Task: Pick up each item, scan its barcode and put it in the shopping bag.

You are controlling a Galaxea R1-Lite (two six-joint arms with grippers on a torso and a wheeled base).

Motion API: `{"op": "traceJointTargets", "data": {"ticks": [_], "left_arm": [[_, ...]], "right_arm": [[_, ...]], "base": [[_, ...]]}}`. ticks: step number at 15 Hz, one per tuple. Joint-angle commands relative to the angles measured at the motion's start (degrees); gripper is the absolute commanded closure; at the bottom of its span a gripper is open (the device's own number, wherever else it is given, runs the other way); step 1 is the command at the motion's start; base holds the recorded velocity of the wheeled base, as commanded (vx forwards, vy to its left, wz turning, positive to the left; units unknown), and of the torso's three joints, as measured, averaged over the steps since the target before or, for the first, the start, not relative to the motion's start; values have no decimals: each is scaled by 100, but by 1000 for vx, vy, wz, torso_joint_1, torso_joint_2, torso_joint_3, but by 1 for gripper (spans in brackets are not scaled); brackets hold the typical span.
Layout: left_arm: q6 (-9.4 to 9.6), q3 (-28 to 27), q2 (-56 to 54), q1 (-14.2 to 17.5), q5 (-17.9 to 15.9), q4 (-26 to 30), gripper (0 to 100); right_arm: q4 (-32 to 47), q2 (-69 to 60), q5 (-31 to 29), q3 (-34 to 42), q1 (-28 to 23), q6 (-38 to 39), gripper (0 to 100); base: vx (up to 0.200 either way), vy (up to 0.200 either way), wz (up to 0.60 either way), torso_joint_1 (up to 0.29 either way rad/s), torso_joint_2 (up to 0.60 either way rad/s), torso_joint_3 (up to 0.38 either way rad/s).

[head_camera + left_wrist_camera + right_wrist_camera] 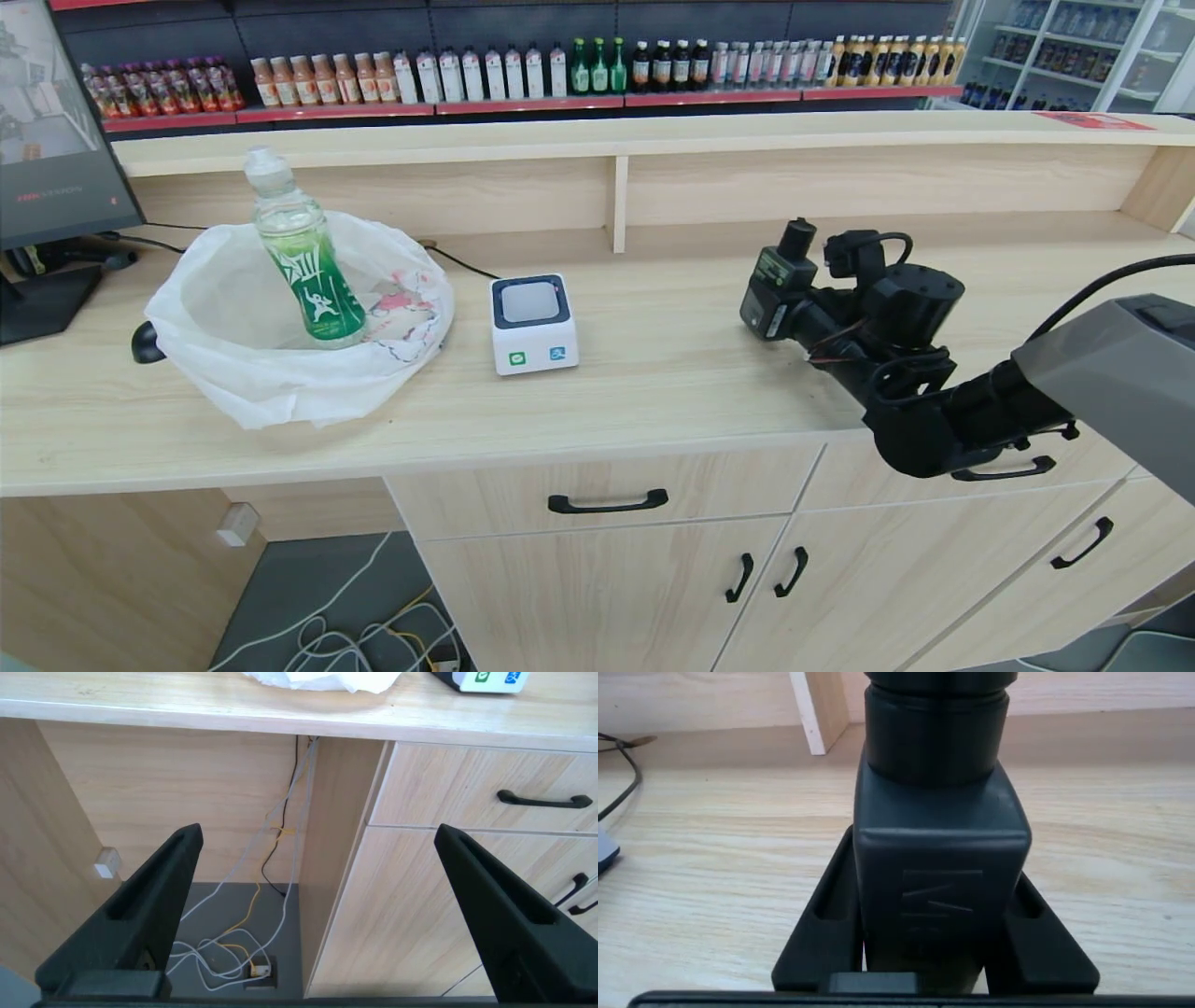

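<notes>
A green bottle (308, 261) stands in the shopping bag (233, 387), the right claw (936, 938) pinches a dark bottle (938, 849), probably unscanned, and the left claw (318, 840) is spread.

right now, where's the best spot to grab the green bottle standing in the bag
Probably the clear upper body just under the cap of the green bottle, coming down from above. It stands nearly upright, and the shopping bag rises around its base, so the top is the freest part.

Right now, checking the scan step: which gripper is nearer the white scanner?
Right, probably. The right gripper holds a dark bottle over the counter, right of the scanner; the left gripper is held open just above counter height, before the cabinet.
</notes>
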Motion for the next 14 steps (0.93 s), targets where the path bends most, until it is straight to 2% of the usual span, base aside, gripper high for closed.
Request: {"op": "traceJointTargets", "data": {"ticks": [1,5,9,10,11,14], "left_arm": [[-2,0,-2,1,3,0,0],[-2,0,-2,1,3,0,0],[-2,0,-2,1,3,0,0],[-2,0,-2,1,3,0,0],[-2,0,-2,1,3,0,0],[-2,0,-2,1,3,0,0]], "right_arm": [[-19,-274,-12,109,6,-36,100],[-19,-1161,-20,794,32,-265,100],[-134,-2559,15,2578,164,-352,100],[-318,-3130,-20,3457,225,-379,100],[-450,-3473,-47,3949,296,-396,100],[-503,-4405,-144,5101,304,-379,100]], "base": [[0,0,0,0,0,0],[0,0,0,0,0,0],[0,0,0,0,0,0],[0,0,0,0,0,0],[0,0,0,0,0,0],[0,0,0,0,0,0]]}}
